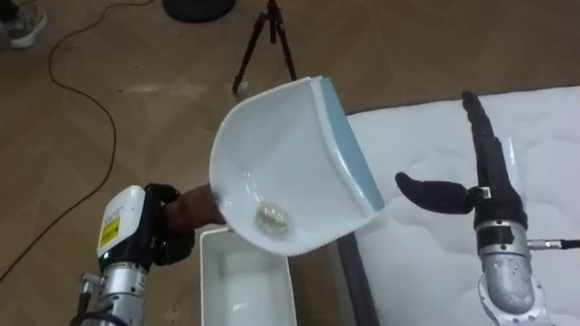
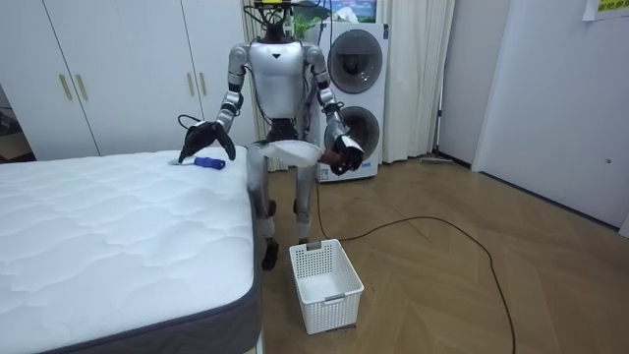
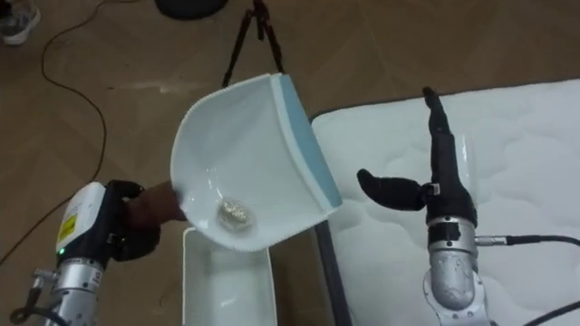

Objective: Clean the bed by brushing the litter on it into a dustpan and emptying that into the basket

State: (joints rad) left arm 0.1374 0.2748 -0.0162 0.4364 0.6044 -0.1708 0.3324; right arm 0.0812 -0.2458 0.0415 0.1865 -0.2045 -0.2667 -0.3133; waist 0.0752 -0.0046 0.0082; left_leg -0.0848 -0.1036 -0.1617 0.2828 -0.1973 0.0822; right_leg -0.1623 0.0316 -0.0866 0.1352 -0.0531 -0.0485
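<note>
My left hand (image 1: pixel 168 225) is shut on the brown handle of a white dustpan (image 1: pixel 290 154) with a blue front lip. I hold the dustpan tilted over the floor beside the bed. A small crumpled scrap (image 1: pixel 272 217) lies in its deep end. Directly below stands a white basket (image 1: pixel 243 281). My right hand (image 1: pixel 492 186) hovers open over the white mattress (image 1: pixel 544 127), fingers straight and thumb spread. In the room view I stand at the bed's corner, and a small blue thing (image 2: pixel 208 162) lies on the mattress under my right hand (image 2: pixel 208 138).
A black tripod (image 1: pixel 267 41) stands on the wooden floor beyond the dustpan. A shoe (image 1: pixel 23 23) shows at the top left. In the room view, stacked washing machines (image 2: pixel 356 98) and white wardrobe doors (image 2: pixel 108 79) stand behind me.
</note>
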